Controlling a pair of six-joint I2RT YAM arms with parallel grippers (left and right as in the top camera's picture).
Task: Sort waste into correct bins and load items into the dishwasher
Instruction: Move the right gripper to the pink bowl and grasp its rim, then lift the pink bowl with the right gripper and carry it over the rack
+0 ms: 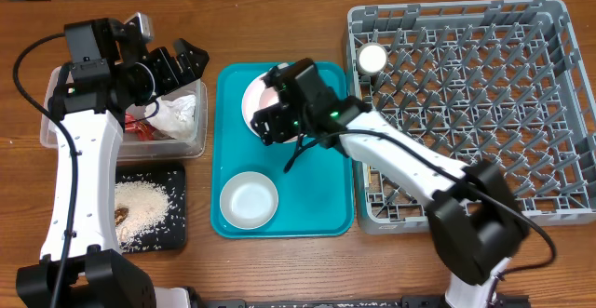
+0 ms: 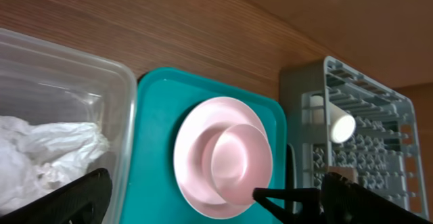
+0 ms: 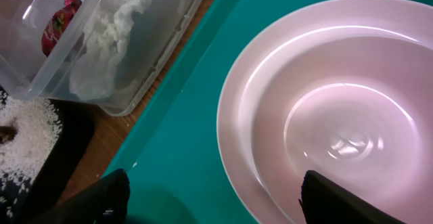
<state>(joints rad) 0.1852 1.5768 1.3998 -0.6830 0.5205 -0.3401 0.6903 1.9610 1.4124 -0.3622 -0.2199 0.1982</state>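
Note:
The pale pink plate (image 1: 253, 99) lies at the back of the teal tray (image 1: 321, 210). My right gripper (image 1: 277, 122) hovers open just above it; in the right wrist view its fingers (image 3: 216, 204) straddle the plate's (image 3: 325, 116) left rim. The whitish bowl (image 1: 249, 199) sits at the tray's front. The white cup (image 1: 372, 59) stands in the grey rack's (image 1: 484, 113) back left corner. My left gripper (image 1: 177, 66) is open and empty above the clear tub (image 1: 191, 140), which holds the napkin (image 1: 177, 114) and the red wrapper (image 1: 140, 127). Rice (image 1: 140, 204) lies on the black tray (image 1: 177, 238).
The left wrist view shows the plate (image 2: 223, 158), the tub's wall (image 2: 125, 136) with the napkin (image 2: 47, 149), and the cup (image 2: 338, 124) in the rack. The right arm reaches across the rack's front left corner. Bare wooden table lies behind the tray.

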